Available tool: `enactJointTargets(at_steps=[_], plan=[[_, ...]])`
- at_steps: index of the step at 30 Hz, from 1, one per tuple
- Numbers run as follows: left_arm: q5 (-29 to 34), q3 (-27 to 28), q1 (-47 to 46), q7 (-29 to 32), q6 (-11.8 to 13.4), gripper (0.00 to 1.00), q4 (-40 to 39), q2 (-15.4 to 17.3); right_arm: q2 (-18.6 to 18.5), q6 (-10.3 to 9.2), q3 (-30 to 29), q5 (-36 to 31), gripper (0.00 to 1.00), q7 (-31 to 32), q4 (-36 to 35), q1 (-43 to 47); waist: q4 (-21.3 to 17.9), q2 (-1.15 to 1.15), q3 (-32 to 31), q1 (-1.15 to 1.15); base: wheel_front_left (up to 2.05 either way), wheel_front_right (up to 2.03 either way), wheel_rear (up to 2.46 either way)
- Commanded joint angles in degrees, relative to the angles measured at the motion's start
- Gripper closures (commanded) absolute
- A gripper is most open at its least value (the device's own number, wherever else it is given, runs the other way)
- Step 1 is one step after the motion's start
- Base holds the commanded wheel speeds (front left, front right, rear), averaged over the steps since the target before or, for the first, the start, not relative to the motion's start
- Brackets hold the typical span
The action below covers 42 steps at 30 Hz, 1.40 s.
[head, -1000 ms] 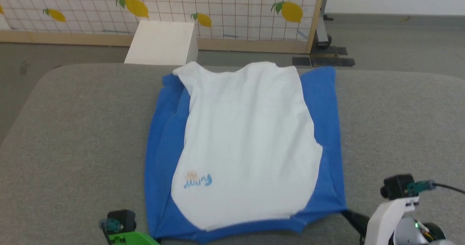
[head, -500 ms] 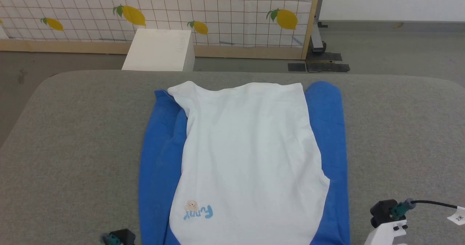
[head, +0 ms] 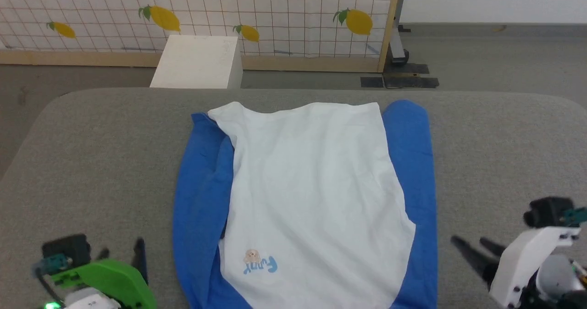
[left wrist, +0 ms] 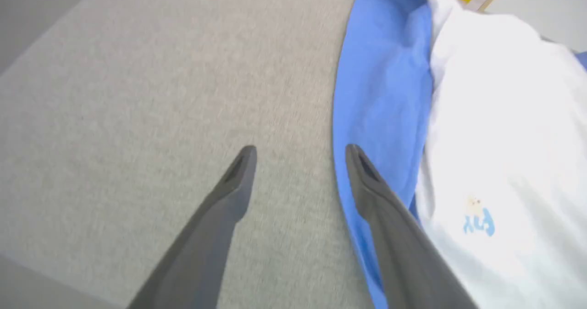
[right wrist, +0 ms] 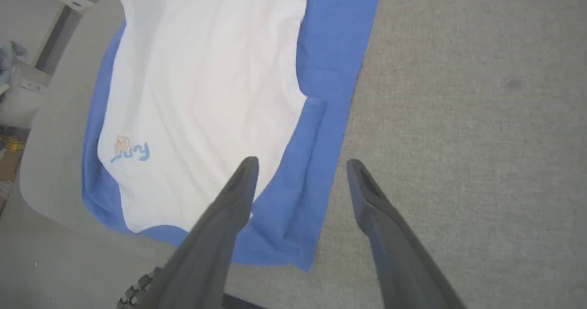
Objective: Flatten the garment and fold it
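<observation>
The left wrist wears a bright green shell (head: 107, 279) with rounded edges. On it sits a small black left camera block (head: 69, 249) with a teal plug (head: 50, 263), and a green light (head: 49, 306) glows at its base. The right wrist's white shell (head: 525, 261) is boxy, topped by a black right camera block (head: 548, 210) with its own teal connector (head: 575, 214). The left gripper (left wrist: 299, 148) and right gripper (right wrist: 302, 161) each have two long dark grey fingers (left wrist: 229, 194) tapering to rounded tips.

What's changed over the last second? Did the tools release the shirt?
Yes: the left tool and right tool have opened and moved outward from the near corners of the garment, and now stand empty beside it. The garment lies spread, white panel up, as before; the white box stayed put.
</observation>
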Motion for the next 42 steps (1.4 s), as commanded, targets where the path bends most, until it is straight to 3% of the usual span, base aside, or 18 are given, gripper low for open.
enactJointTargets(at_steps=[1,7,11,22,36,40,41,42], plan=[[1.89,1.54,-2.35,-4.26,-0.24,0.0,-1.37,0.0,0.41,-0.08,-1.66,-0.41,0.0,-1.6,-0.43,-3.31,-0.25,0.0,1.28,0.0,0.0,0.0,0.0],[7.19,4.89,-7.35,-24.5,-4.54,0.0,-3.29,-1.34,1.35,-0.08,-7.86,-3.44,0.0,-7.79,5.66,-19.17,-0.52,0.0,7.68,0.0,0.0,0.0,0.0],[10.59,5.44,-10.8,-31.07,-6.24,0.0,-2.79,-2.87,-1.1,-0.08,-8.67,-6.8,0.0,-9.2,13.62,-30.9,0.2,0.0,13.16,0.0,0.0,0.0,0.0],[21.4,7.87,-19.09,-32.05,-11.27,0.0,-5.67,-10.81,-7.26,-0.08,-6.27,-17.89,0.0,-5.18,33.7,-54.98,4.72,0.0,27.17,0.0,0.0,0.0,0.0],[27.72,11.14,-21.58,-32.06,-18.38,0.0,-5.11,-19.6,-9.52,-0.08,0.52,-26.08,0.0,-5.91,45.65,-64.09,8.11,0.0,32.93,0.0,0.0,0.0,0.0],[28.62,11.98,-21.76,-32.06,-19.65,0.0,-4.89,-20.77,-10.24,-0.08,2.14,-26.01,0.0,-4.88,47.93,-63.89,8.17,0.0,33.11,0.0,0.0,0.0,0.0],[28.79,12.2,-21.75,-32.06,-19.89,0.0,-4.82,-20.98,-10.28,-0.08,2.25,-25.7,0.27,-4.26,48.5,-63.83,8.1,0.0,33.06,0.0,0.0,0.0,0.0],[28.98,12.45,-21.66,-32.06,-20.15,0.0,-4.62,-21.22,-10.23,-0.08,2.26,-25.17,0.85,-3.7,49.0,-63.81,7.97,0.0,32.93,0.0,0.0,0.0,0.0]])
